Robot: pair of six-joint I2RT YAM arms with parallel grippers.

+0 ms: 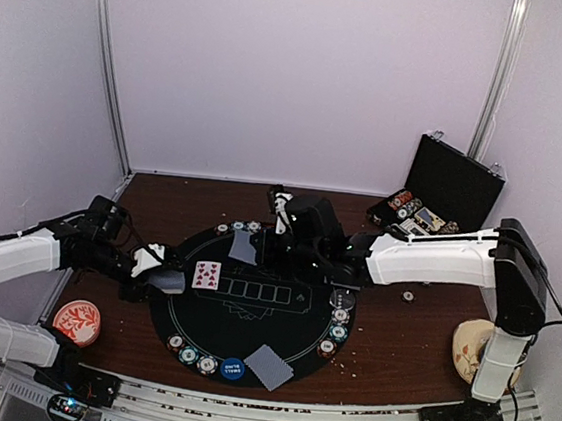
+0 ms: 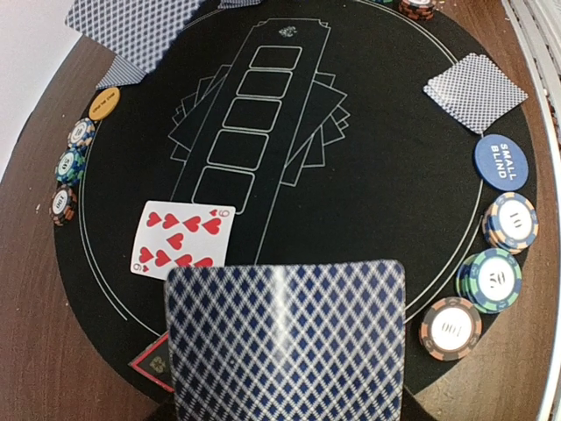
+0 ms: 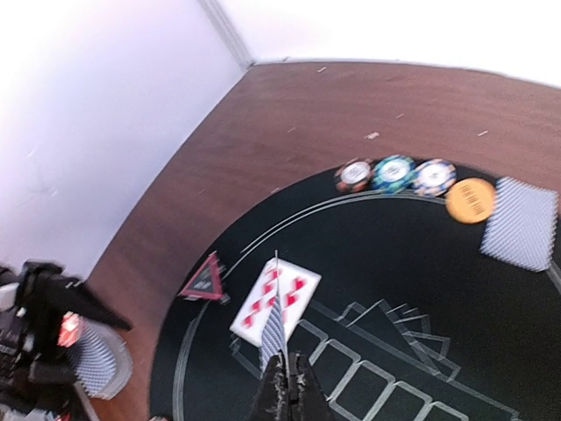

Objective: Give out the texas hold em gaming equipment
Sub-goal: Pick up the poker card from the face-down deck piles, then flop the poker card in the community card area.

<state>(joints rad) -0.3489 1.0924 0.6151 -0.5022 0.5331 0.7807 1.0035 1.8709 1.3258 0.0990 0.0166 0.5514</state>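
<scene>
- My right claw (image 3: pixel 282 373) is pinched narrow on one card (image 3: pixel 273 329), held on edge above the mat (image 3: pixel 421 263); my left claw (image 1: pixel 158 276) carries the deck (image 2: pixel 285 338), its fingers hidden behind it.
- The nine (image 2: pixel 182 239) lies face up at the end of the slots (image 2: pixel 241 132) nearest my left claw; I judge my card belongs at the far rim, by the face-down card and the orange button.
- To do it well: come down low; tip the card flat; let go at the far rim, by the face-down card there.
- Room: the mat's middle is bare; chips (image 2: pixel 491 281) sit along the rim, apart from the slots; the triangle (image 3: pixel 203 281) lies near the nine; my left claw hangs close there too, so I'd come in from the far side.
</scene>
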